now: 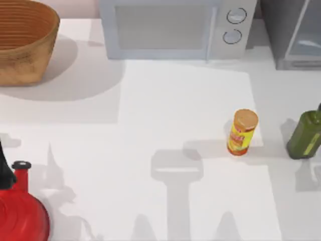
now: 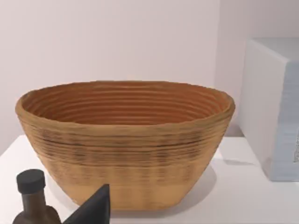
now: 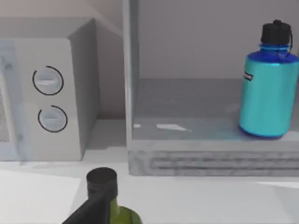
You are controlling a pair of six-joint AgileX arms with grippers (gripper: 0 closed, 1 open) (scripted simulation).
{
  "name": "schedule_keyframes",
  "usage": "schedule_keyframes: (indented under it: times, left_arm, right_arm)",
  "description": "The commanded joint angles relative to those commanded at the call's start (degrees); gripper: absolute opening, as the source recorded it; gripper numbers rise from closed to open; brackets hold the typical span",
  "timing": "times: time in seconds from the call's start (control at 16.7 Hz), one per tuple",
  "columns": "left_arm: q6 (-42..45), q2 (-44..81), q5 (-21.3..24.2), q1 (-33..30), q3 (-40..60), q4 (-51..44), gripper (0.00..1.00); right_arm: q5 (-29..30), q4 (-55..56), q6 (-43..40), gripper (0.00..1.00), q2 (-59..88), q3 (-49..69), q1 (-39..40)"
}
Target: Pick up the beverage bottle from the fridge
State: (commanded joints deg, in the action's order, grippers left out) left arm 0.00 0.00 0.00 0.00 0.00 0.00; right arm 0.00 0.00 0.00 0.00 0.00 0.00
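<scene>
While the blue bottle (image 3: 269, 84) stands upright on the floor of the open fridge (image 3: 205, 140), far from the microwave (image 3: 46, 98), nothing is holding it yet. The robot's two hands sit low by the front of the table, and whether their fingers are open or closed cannot be told.

The green bottle (image 3: 110, 198) stands on the table in front of the fridge, on the way in. An arm reaching for the blue bottle may bump it and tip it over. The fridge wall next to the microwave is another hard edge to hit. The blue bottle is round and smooth, so it may slip.

Beside the green bottle, toward the yellow can (image 1: 242, 132), the table (image 1: 165, 100) is bare, with more room to move.
</scene>
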Motion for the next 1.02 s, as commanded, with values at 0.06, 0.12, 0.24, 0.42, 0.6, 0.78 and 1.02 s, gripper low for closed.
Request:
schedule_keyframes:
  times: [0.06, 0.12, 0.24, 0.42, 0.6, 0.78, 1.02]
  left_arm:
    - [0.0, 0.0, 0.0, 0.0, 0.0, 0.0, 1.0]
    - [0.0, 0.0, 0.0, 0.0, 0.0, 0.0, 1.0]
    - [0.0, 0.0, 0.0, 0.0, 0.0, 0.0, 1.0]
    - [0.0, 0.0, 0.0, 0.0, 0.0, 0.0, 1.0]
    - [0.0, 0.0, 0.0, 0.0, 0.0, 0.0, 1.0]
    - [0.0, 0.0, 0.0, 0.0, 0.0, 0.0, 1.0]
    - [0.0, 0.0, 0.0, 0.0, 0.0, 0.0, 1.0]
  right_arm:
    - [0.0, 0.0, 0.0, 1.0, 0.0, 0.0, 0.0]
    - [0.0, 0.0, 0.0, 1.0, 0.0, 0.0, 0.0]
    - [-0.7, 1.8, 0.0, 1.0, 1.8, 0.3, -0.6]
    - [-3.3, 9.0, 0.0, 1.0, 8.9, 1.3, -3.0]
    - [-7.1, 21.0, 0.1, 1.0, 21.5, 2.9, -6.8]
    - [-11.5, 35.6, 0.3, 1.0, 38.1, 4.4, -11.5]
    - [-17.7, 55.1, 0.6, 1.0, 61.6, 6.1, -18.0]
